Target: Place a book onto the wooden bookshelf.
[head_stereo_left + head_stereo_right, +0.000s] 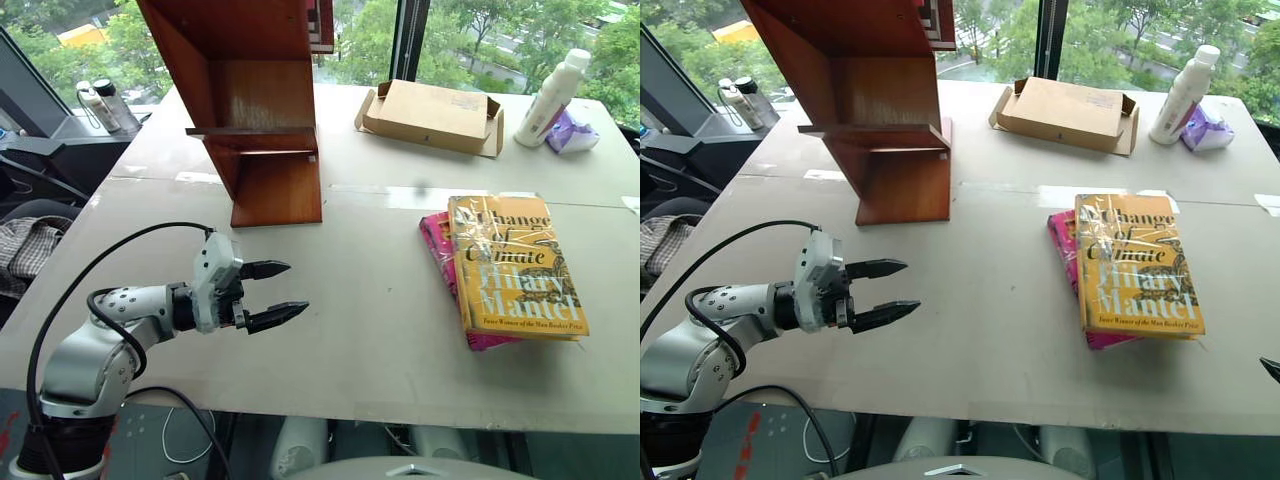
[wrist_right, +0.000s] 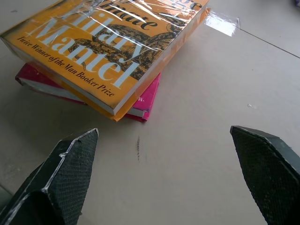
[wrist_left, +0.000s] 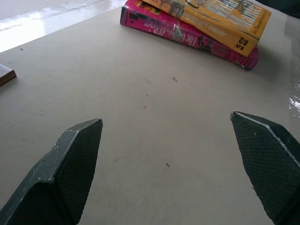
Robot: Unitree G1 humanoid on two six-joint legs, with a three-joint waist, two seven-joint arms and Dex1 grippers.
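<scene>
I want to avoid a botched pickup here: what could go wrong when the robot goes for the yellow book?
1. The book lies stacked on a pink book, so a low grasp could catch both or drag the pink one along.
2. Its cover looks glossy, wrapped in plastic, so the fingers might slip.
3. The wooden bookshelf stands far across the table; a thick book carried that far may tilt or fall.

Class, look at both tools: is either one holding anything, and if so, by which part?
Nothing is held. The left tool and right tool are both open and empty; the book lies untouched on the pink book.
</scene>
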